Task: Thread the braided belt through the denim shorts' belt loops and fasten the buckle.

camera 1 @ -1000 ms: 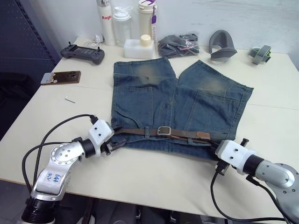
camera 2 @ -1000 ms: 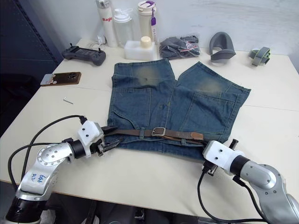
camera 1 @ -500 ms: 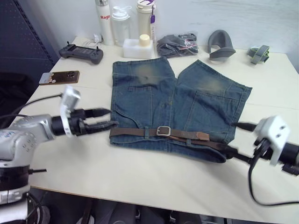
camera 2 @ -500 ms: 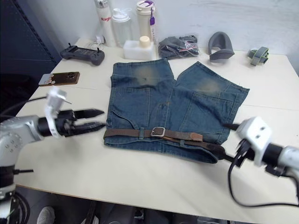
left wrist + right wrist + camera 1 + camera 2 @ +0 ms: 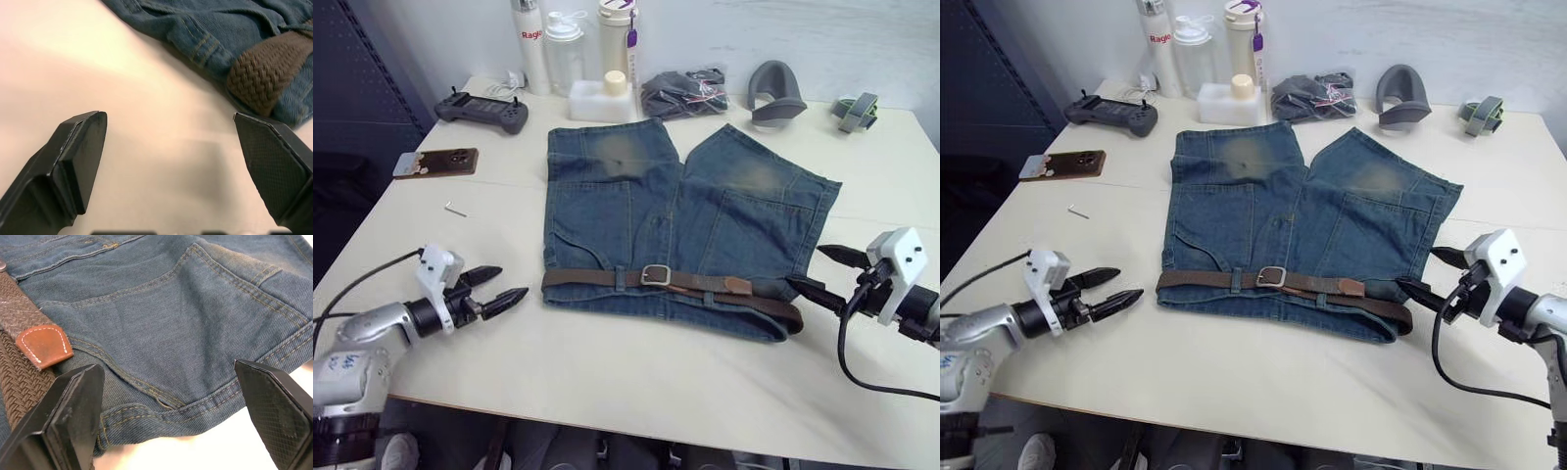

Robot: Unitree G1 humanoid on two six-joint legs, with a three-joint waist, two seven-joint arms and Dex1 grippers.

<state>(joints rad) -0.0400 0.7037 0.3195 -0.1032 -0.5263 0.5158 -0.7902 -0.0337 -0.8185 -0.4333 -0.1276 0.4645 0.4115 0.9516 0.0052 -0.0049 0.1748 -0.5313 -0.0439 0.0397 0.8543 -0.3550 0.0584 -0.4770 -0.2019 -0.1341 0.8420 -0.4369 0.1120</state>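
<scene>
While both end effectors gape empty, the braided belt (image 5: 705, 290) lies buckled across the denim shorts (image 5: 675, 215).

Two black fingers (image 5: 73, 161) of the left pincer (image 5: 171, 161) spread wide over a pale tabletop (image 5: 146, 132), empty; ahead lie mid-blue denim shorts (image 5: 195, 34) and a dark-brown braided belt (image 5: 264, 68).

Both pincers (image 5: 497, 286) (image 5: 822, 273) off the braided belt (image 5: 607, 278).

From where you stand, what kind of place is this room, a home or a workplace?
Probably a workplace, such as a robotics lab or test room. A plain white table holds a handheld controller, a phone and several bottles beside the denim shorts, more like a test bench than a home.
</scene>
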